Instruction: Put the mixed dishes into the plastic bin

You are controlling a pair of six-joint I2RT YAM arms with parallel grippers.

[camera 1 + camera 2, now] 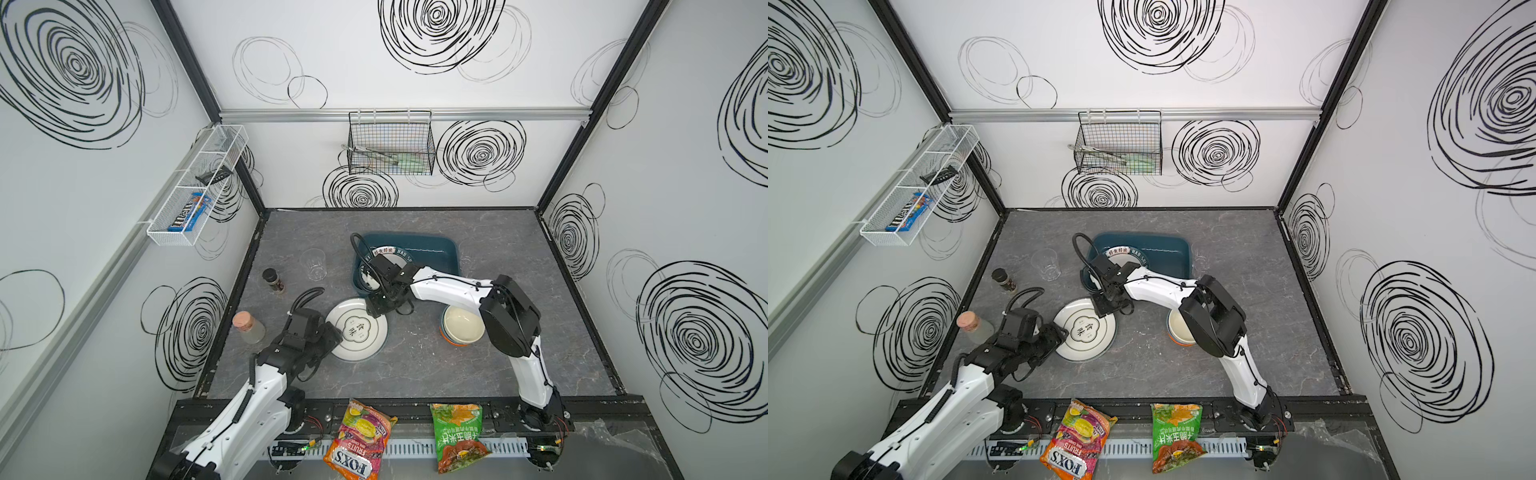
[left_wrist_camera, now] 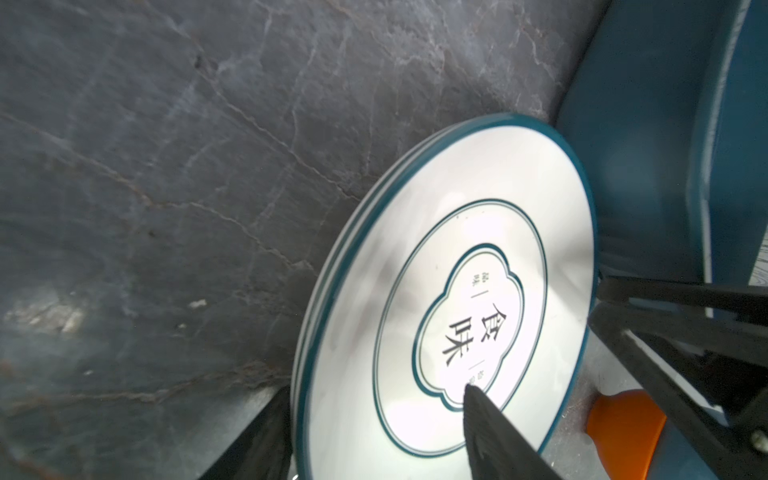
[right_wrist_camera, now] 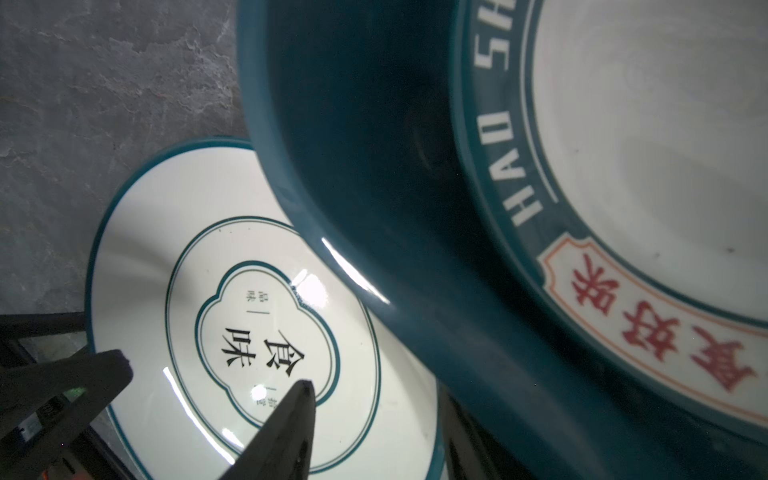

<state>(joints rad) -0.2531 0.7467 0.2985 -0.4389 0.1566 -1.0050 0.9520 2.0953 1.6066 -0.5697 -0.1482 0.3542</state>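
Not yet binned: a cup (image 1: 313,264) near the table's left edge and a quatrefoil plate (image 1: 357,332) marked "食味", its rim straddled by the left claw (image 2: 374,395) and right claw (image 3: 216,370), both spread wide and empty. A lettered plate (image 1: 397,257) reading "HAO" is laid in the bin (image 1: 440,251) toward the rear edge. Stacked bowls (image 1: 463,326) are left further right. "FOX'S" is read on a bag (image 1: 361,440) at the front edge.

Item 1, left arm (image 1: 257,390): I read it reaching in from the near left corner, forearm low over the bench. Left hand (image 2: 376,399): fingers spread wide.
Item 2, right arm (image 1: 528,374): I read it rising from the near right, elbow high, forearm stretched across the middle. Right hand (image 3: 212,374): angled downward, fingers parted.
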